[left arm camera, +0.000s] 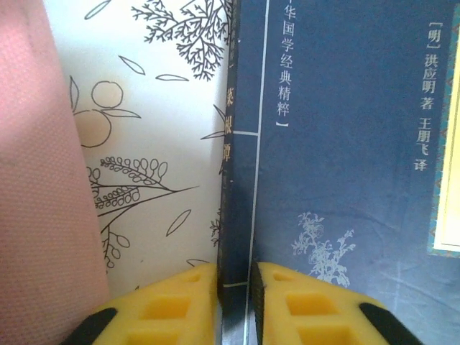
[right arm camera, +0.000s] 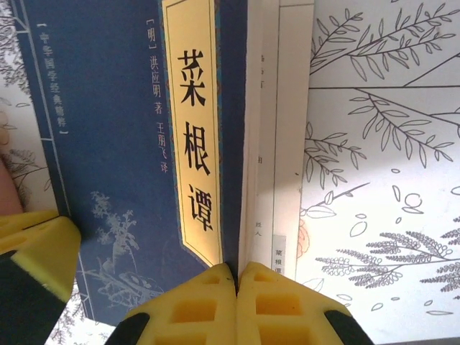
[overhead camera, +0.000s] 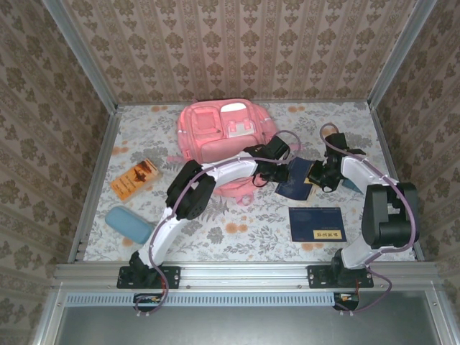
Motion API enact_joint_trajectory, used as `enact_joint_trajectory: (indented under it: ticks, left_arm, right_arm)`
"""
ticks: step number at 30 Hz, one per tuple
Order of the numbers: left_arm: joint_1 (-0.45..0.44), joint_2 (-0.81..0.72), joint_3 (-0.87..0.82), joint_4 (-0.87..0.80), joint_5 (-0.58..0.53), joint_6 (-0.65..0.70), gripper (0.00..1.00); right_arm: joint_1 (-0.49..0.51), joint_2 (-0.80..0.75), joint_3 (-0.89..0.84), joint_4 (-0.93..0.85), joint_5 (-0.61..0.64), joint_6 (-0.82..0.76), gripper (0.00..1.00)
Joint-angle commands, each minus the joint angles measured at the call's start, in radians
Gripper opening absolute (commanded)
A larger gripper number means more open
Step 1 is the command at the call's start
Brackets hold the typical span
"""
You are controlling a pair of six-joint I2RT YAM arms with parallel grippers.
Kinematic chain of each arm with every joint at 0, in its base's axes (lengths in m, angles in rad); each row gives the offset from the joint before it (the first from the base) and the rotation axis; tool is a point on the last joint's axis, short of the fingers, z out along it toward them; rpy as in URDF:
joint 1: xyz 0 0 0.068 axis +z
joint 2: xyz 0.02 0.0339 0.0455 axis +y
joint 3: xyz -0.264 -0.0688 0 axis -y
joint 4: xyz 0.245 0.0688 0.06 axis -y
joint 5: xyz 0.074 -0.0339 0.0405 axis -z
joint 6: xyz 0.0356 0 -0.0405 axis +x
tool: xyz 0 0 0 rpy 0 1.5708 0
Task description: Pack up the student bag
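student bag (overhead camera: 215,133) behind, left gripper (left arm camera: 235,284) pinching blue book (left arm camera: 345,144) spine; right gripper (right arm camera: 236,280) pinching cover

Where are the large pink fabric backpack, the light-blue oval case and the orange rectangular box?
large pink fabric backpack (overhead camera: 207,128): top view, left pocket.
light-blue oval case (overhead camera: 129,224): top view, its middle.
orange rectangular box (overhead camera: 134,178): top view, its middle.

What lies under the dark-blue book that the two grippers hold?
The flower-patterned table cover shows beside the book and probably continues beneath it. The patch directly below is hidden by the book, so nothing there can be checked.
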Motion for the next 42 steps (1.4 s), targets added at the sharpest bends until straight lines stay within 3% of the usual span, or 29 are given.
enact_joint_trajectory:
  ticks: [1,11,17,20,22,24,32,36,42]
  left_arm:
    - [0.020,-0.058,-0.001,-0.043,0.066,0.050,0.28]
    - [0.116,-0.359,-0.130,-0.024,0.115,0.119,0.66]
    - [0.219,-0.542,-0.340,0.062,0.192,0.084,0.84]
    - [0.279,-0.650,-0.504,0.232,0.327,0.027,1.00]
    - [0.319,-0.718,-0.625,0.414,0.443,-0.052,1.00]
    - [0.351,-0.763,-0.688,0.487,0.514,-0.102,1.00]
    - [0.411,-0.780,-0.740,0.494,0.597,-0.153,1.00]
    - [0.426,-0.751,-0.762,0.627,0.678,-0.260,1.00]
    - [0.444,-0.730,-0.762,0.698,0.739,-0.329,0.95]
  right_arm:
    - [0.017,-0.070,0.031,-0.011,-0.006,0.002,0.00]
    - [0.018,-0.275,0.098,0.001,-0.071,-0.018,0.00]
    - [0.018,-0.326,0.166,0.052,-0.318,0.003,0.00]
    - [0.027,-0.319,0.176,0.135,-0.460,0.034,0.00]
    - [0.048,-0.307,0.179,0.174,-0.515,0.041,0.00]
    - [0.072,-0.293,0.183,0.198,-0.542,0.047,0.00]
    - [0.141,-0.191,0.199,0.339,-0.709,0.131,0.00]
    - [0.164,-0.141,0.194,0.426,-0.783,0.184,0.00]
    - [0.166,-0.106,0.179,0.520,-0.835,0.259,0.00]
